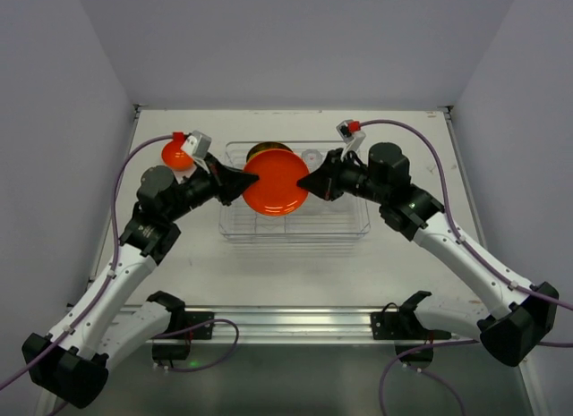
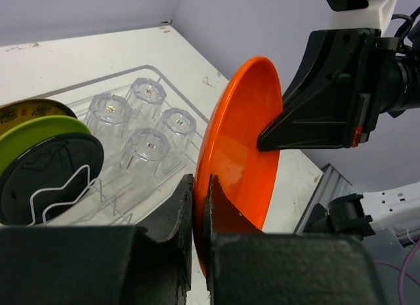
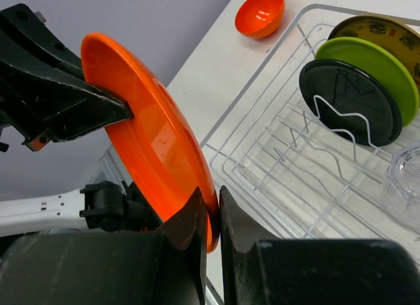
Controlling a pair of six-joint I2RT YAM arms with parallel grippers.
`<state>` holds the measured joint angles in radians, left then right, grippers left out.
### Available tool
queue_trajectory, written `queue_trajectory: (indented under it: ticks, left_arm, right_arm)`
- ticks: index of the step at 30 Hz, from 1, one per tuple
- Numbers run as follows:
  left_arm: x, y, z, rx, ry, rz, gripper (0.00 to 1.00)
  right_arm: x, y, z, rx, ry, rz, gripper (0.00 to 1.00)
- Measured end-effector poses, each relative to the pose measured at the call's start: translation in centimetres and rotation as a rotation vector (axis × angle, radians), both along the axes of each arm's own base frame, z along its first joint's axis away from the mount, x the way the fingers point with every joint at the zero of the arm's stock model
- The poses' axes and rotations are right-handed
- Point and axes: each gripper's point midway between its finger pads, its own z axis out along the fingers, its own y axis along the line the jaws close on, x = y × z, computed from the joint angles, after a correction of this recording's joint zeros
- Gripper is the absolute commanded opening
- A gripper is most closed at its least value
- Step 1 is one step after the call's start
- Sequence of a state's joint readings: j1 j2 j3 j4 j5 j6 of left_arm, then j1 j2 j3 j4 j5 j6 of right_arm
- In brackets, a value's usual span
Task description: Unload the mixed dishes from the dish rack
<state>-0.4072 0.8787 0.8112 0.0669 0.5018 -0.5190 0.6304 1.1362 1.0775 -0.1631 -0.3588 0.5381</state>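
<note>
Right claw (image 3: 211, 201) clamped on near rim of orange plate (image 3: 151, 134), which stands on edge, tilted. Left claw (image 3: 123, 108) pinches the opposite rim, up-left. Right of claw: dish rack (image 3: 262, 154) holding black plate (image 3: 348, 98), lime green plate (image 3: 384, 65) and yellow-brown plate (image 3: 387, 28), all upright. Orange bowl (image 3: 261, 13) on table beyond.

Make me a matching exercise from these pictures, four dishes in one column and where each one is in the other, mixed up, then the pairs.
1 orange plate
2 orange bowl
3 cups
4 black plate

A on the table, outside the rack
B gripped by the left gripper and right gripper
C standing in the rack next to the green plate
D grouped in a rack corner

Pairs: 1-B, 2-A, 3-D, 4-C
</note>
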Motion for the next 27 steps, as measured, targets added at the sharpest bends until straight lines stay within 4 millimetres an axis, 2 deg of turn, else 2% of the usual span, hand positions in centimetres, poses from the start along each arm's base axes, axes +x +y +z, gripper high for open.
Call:
queue_trajectory:
  ticks: [1, 3, 4, 5, 8, 11, 15, 18, 21, 22, 24, 27]
  left_arm:
    - [0.0, 0.0, 0.0, -0.003, 0.001, 0.002, 0.0]
    - [0.0, 0.1, 0.1, -0.004, 0.001, 0.011, 0.0]
    - [0.1, 0.2, 0.0, -0.003, 0.004, 0.021, 0.0]
    - [0.3, 0.4, -0.1, -0.002, 0.01, 0.035, 0.0]
    - [0.9, 1.3, -0.6, 0.0, 0.046, 0.109, 0.0]
    - [1.8, 3.1, -1.6, 0.008, 0.117, 0.246, 0.0]
    - [3.5, 7.3, -2.5, 0.033, 0.226, 0.518, 0.0]
    - [4.7, 12.5, -2.9, 0.027, 0.278, 0.754, 0.0]
    - [5.3, 19.9, -4.2, -0.014, 0.346, 1.009, 0.0]
    - [5.1, 23.4, -5.1, -0.036, 0.372, 1.133, 0.0]
    - [4.2, 28.1, -7.4, -0.085, 0.429, 1.287, 0.0]
    - [3.0, 31.4, -12.4, -0.138, 0.558, 1.38, 0.0]
  right_arm:
    - [0.0, 0.0, 0.1, 0.003, -0.003, 0.001, 0.19]
    - [0.1, 0.0, 0.0, 0.01, -0.003, 0.002, 0.46]
    - [0.1, 0.1, 0.0, 0.016, 0.0, 0.0, 0.66]
    - [0.1, 0.1, 0.0, 0.022, 0.005, -0.004, 0.97]
    - [0.3, -0.1, -0.3, 0.023, 0.0, -0.018, 0.99]
    - [0.8, -0.7, -0.8, 0.011, 0.002, -0.059, 0.99]
    - [1.7, -2.3, -1.3, -0.01, -0.004, -0.145, 0.99]
    - [2.3, -4.5, -1.5, -0.024, -0.018, -0.222, 0.99]
    - [2.5, -6.2, -1.9, -0.031, -0.027, -0.271, 0.99]
    - [2.6, -6.8, -2.1, -0.037, -0.029, -0.289, 0.99]
    - [2.7, -7.7, -2.6, -0.049, -0.032, -0.312, 0.99]
    - [2.8, -8.7, -3.6, -0.074, -0.037, -0.331, 0.99]
